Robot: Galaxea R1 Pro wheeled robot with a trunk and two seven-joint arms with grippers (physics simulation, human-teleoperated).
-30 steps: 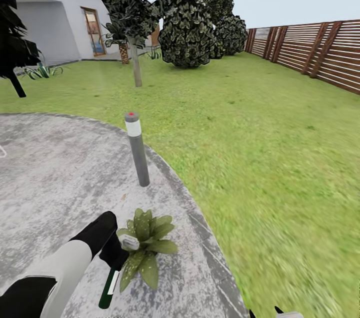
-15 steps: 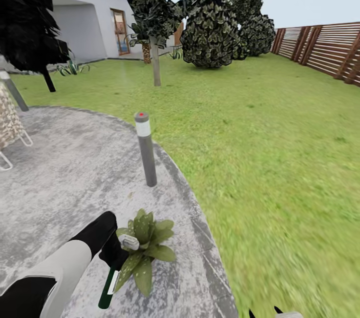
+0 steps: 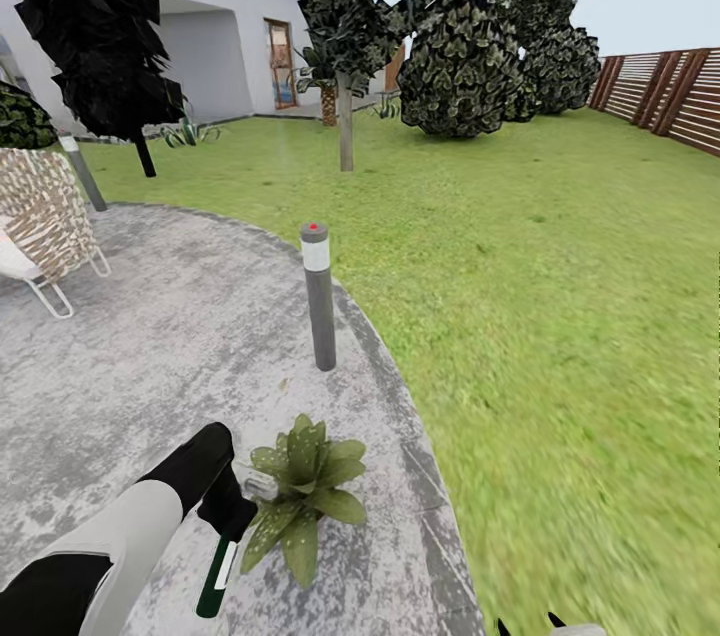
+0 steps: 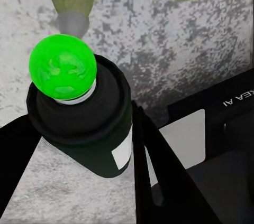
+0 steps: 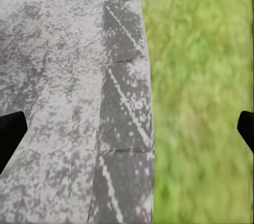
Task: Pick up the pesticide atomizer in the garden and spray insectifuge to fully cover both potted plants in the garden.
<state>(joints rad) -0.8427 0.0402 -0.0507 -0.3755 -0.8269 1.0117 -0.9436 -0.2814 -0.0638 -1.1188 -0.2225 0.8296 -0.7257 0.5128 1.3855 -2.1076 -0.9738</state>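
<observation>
Paved patio [image 5: 58,92], mottled grey, takes the half from 7 to 11 o'clock. Darker grey edging band [image 5: 124,129] runs along its rim from 12 toward 6 o'clock, curving slightly, with thin joint lines crossing it near centre and near 6. Lawn [image 5: 203,97], blurred green, lies from 1 to 5 o'clock, touching the edging. Small strip of green also at 11 o'clock corner. Right gripper [image 5: 127,131]: one black fingertip [image 5: 10,131] at 8–9 o'clock, the other at 3–4 o'clock, spread wide, nothing between them but ground.
</observation>
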